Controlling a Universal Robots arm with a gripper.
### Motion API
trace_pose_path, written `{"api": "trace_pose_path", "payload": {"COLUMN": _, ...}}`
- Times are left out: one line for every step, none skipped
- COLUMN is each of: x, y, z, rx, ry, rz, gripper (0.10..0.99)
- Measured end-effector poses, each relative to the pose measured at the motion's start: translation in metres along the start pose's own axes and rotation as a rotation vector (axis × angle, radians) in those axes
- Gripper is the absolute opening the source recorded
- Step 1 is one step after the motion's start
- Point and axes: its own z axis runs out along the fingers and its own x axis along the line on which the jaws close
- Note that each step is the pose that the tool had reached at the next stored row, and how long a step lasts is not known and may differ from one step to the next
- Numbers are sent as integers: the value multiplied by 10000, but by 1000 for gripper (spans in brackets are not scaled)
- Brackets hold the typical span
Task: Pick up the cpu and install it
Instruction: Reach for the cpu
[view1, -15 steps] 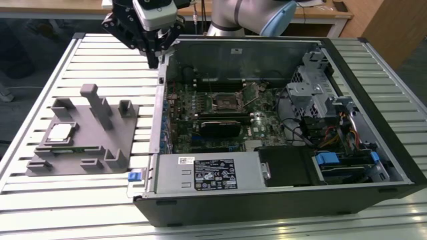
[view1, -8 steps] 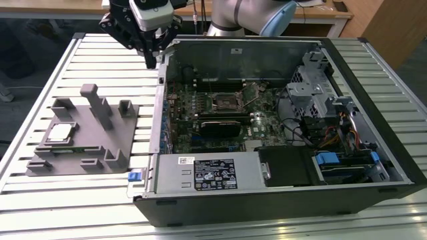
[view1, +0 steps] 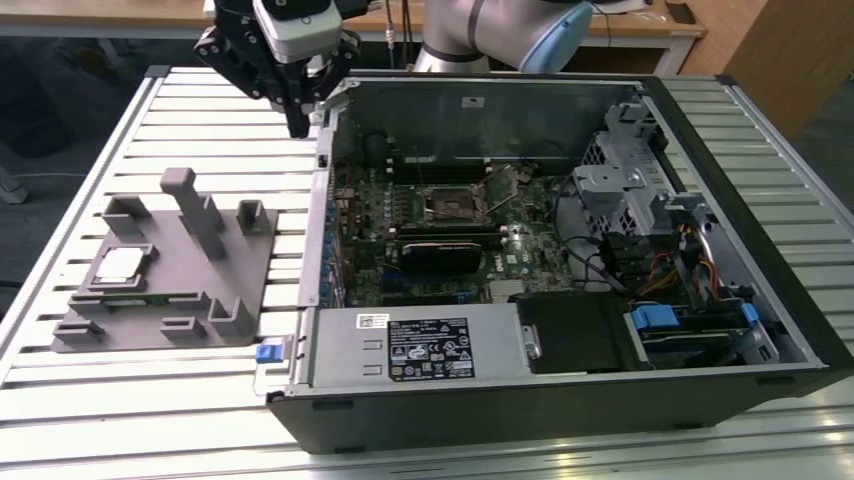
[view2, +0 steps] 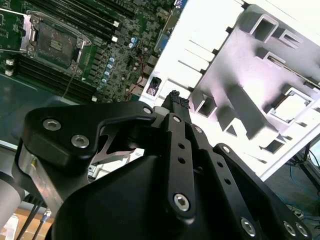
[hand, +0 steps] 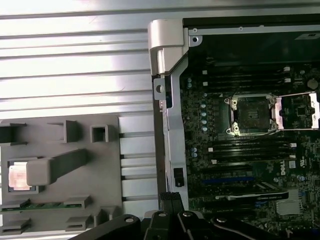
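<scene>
Your black gripper (view1: 299, 122) clenched, empty, hovering by open black computer case (view1: 534, 420) edge. Small square cpu (view1: 120, 265), shiny silver-white top, flat in grey plastic tray (view1: 260, 272) pocket.

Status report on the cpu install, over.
End effector shut, empty, beside computer case. Cpu in grey tray, untouched. Socket open, nothing blocking it.

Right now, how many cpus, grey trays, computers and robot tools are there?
cpu: 1
tray: 1
computer: 1
tool: 1
Total: 4
</scene>
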Motion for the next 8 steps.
{"api": "trace_pose_path", "payload": {"x": 5, "y": -1, "z": 0, "rx": 0, "ry": 0, "rz": 0, "gripper": 106}}
{"api": "trace_pose_path", "payload": {"x": 10, "y": -1, "z": 1, "rx": 0, "ry": 0, "rz": 0, "gripper": 106}}
{"api": "trace_pose_path", "payload": {"x": 15, "y": -1, "z": 1, "rx": 0, "ry": 0, "rz": 0, "gripper": 106}}
{"api": "trace_pose_path", "payload": {"x": 20, "y": -2, "z": 1, "rx": 0, "ry": 0, "rz": 0, "gripper": 106}}
{"api": "trace_pose_path", "payload": {"x": 25, "y": -2, "z": 2, "rx": 0, "ry": 0, "rz": 0, "gripper": 106}}
{"api": "trace_pose_path", "payload": {"x": 30, "y": -2, "z": 2, "rx": 1, "ry": 0, "rz": 0, "gripper": 106}}
{"api": "trace_pose_path", "payload": {"x": 35, "y": -3, "z": 2, "rx": 0, "ry": 0, "rz": 0, "gripper": 106}}
{"api": "trace_pose_path", "payload": {"x": 39, "y": -3, "z": 3, "rx": 0, "ry": 0, "rz": -1, "gripper": 106}}
